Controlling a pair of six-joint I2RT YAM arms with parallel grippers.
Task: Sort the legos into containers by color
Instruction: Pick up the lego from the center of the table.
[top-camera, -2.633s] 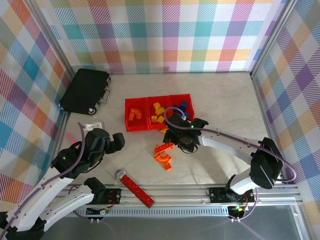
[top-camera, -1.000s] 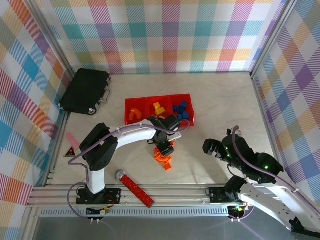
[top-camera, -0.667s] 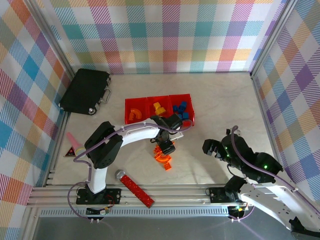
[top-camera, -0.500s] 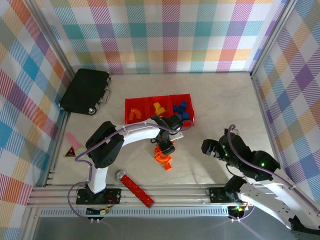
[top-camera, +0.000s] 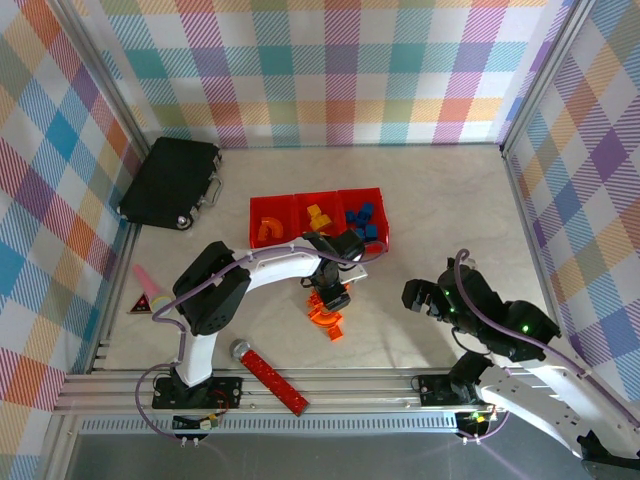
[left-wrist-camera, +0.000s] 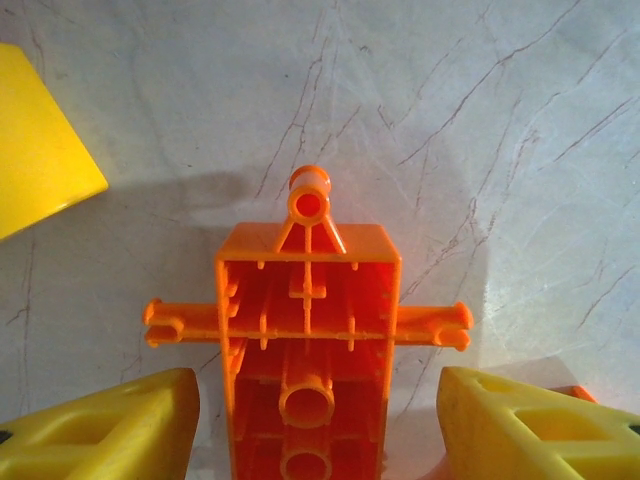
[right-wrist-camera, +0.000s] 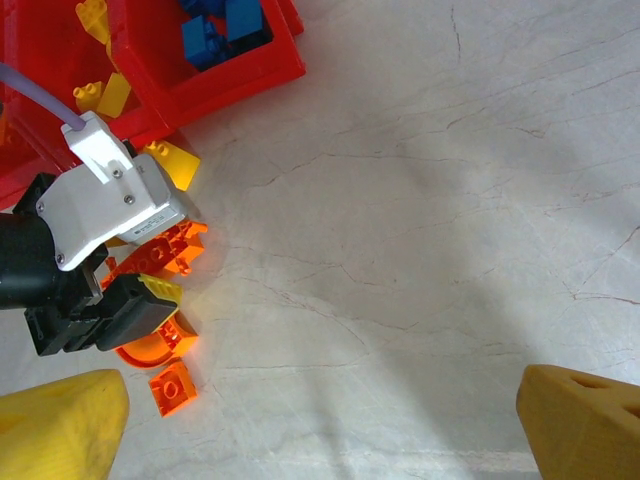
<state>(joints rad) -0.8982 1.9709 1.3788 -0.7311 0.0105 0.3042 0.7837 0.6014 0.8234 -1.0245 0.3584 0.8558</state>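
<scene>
Right wrist view: right claw (right-wrist-camera: 320, 430) is hanging wide open and empty, near and well right of the containers (top-camera: 272, 256). Just in front of them, left claw (left-wrist-camera: 318, 425) is straddling an orange lego (left-wrist-camera: 308, 300) on the counter (left-wrist-camera: 480, 120) with its jaws apart. This appears to be the grasping step, with closing and lifting judged next. Orange pieces (top-camera: 268, 230) are lying in the left bin, yellow pieces (top-camera: 317, 215) in the middle, blue pieces (top-camera: 362, 217) on the right.

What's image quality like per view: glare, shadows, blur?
Left wrist: orange brick sharp, dark shadow to its left on the table, yellow fingers soft. Right wrist: brighter patch on the table beside the orange legos; corner fingers blurred. Top external: even light, sharp.
</scene>
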